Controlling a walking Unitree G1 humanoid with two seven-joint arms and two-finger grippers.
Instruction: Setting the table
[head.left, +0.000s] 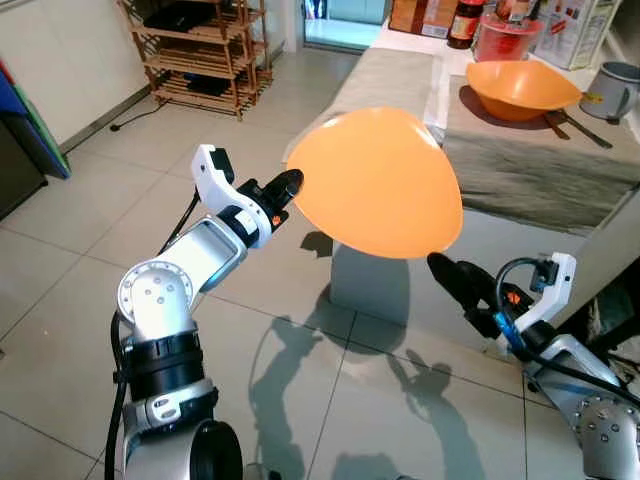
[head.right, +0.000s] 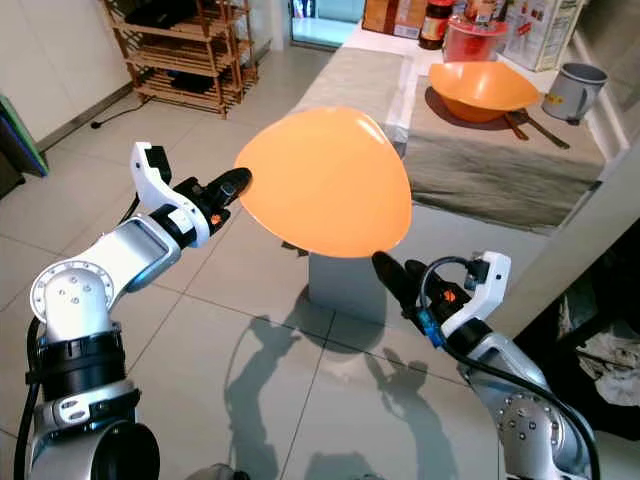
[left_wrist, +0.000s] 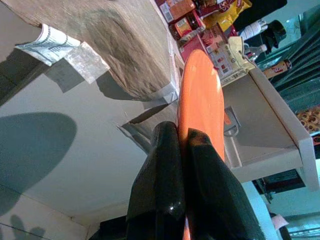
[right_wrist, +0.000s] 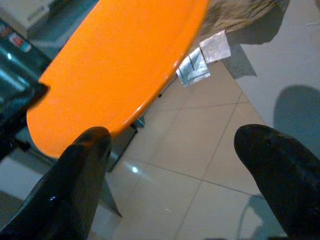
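Orange plate (head.left: 375, 183) hangs tilted before the table (head.left: 540, 170), its rim clenched by the left end effector (head.left: 290, 185); right end effector (right_wrist: 185, 165), released, sits just beneath.

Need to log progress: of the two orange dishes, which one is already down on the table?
The orange bowl at the far end, sitting on the grey mat beside the cutlery. The other, a flat orange plate, is off the table, pinched at its rim by the left gripper.

Count: one orange plate (head.left: 375, 185), one orange bowl (head.left: 520, 88), one grey mug (head.left: 614, 90). One wooden shelf rack (head.left: 200, 50). Two grippers, four fingers total.
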